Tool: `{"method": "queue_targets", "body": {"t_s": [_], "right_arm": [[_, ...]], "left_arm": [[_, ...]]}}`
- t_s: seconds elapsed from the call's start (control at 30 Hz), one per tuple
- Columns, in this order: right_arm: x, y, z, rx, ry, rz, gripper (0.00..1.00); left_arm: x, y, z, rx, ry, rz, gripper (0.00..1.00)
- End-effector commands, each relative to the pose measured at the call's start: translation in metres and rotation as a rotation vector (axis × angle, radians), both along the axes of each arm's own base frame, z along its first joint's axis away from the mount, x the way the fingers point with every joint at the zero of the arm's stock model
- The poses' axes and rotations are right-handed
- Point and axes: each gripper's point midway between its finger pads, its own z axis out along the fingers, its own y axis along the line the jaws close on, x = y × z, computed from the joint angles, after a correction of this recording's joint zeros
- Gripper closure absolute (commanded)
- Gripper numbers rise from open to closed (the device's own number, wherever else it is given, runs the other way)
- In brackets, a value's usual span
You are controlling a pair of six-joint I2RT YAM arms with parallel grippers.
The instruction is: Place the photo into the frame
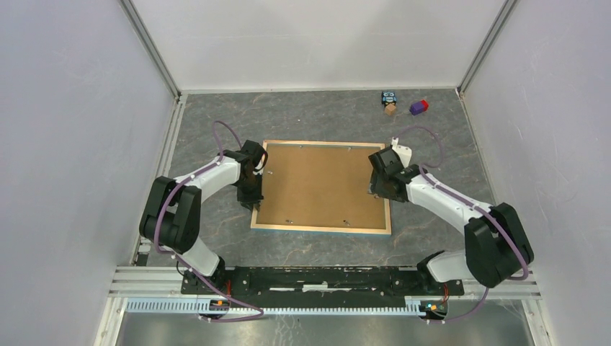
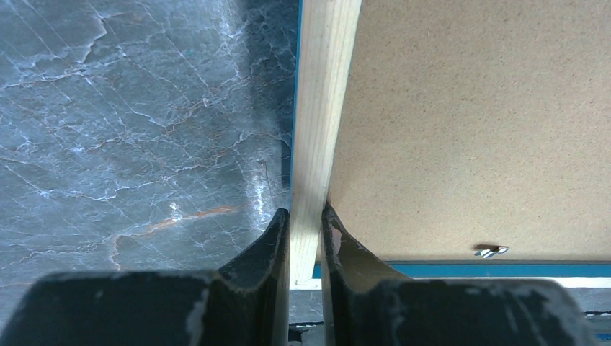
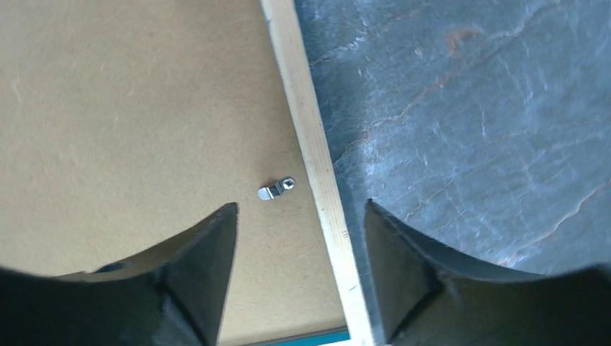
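The frame (image 1: 321, 229) lies back up in the middle of the table, its pale wood border around a plain brown hardboard sheet (image 1: 320, 184). The photo is hidden. My left gripper (image 1: 255, 204) is shut on the frame's left border (image 2: 324, 86), one finger on each side of the wood strip (image 2: 305, 213). My right gripper (image 1: 375, 192) stands open over the right border (image 3: 302, 108); its fingers straddle the strip without touching it (image 3: 299, 209). A thin blue edge shows under the wood in both wrist views.
Small metal turn clips (image 3: 277, 188) (image 2: 491, 251) sit on the hardboard near the border. A small blue and tan toy (image 1: 390, 102) and a purple and red block (image 1: 418, 107) lie at the back right. Pale walls enclose the grey marbled table (image 1: 216, 115).
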Motion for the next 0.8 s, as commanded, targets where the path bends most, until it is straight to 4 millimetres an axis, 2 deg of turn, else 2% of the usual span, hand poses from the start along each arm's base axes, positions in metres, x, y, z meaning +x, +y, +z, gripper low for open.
{"method": "queue_targets", "body": {"t_s": [0.0, 0.07, 0.1, 0.2, 0.5, 0.63, 0.77], "right_arm": [[0.005, -0.003, 0.003, 0.022, 0.031, -0.232, 0.25], [0.004, -0.001, -0.003, 0.022, 0.063, -0.263, 0.18], [0.005, 0.001, -0.007, 0.03, 0.069, -0.265, 0.18], [0.003, 0.005, -0.016, 0.054, 0.095, -0.282, 0.2], [-0.008, -0.009, -0.027, 0.053, 0.07, -0.354, 0.31], [-0.009, -0.012, -0.031, 0.056, 0.074, -0.37, 0.31], [-0.008, -0.011, -0.029, 0.065, 0.073, -0.367, 0.25]], "left_arm": [[-0.008, -0.014, -0.005, -0.073, 0.026, 0.039, 0.98], [-0.007, -0.015, -0.003, -0.081, 0.017, 0.037, 0.98], [-0.007, -0.016, -0.003, -0.085, 0.014, 0.037, 0.98], [-0.007, -0.017, -0.002, -0.093, 0.012, 0.036, 0.98], [-0.007, -0.019, -0.002, -0.107, 0.015, 0.034, 0.98], [-0.007, -0.019, -0.002, -0.105, 0.015, 0.033, 0.98], [-0.007, -0.019, -0.002, -0.105, 0.016, 0.033, 0.98]]}}
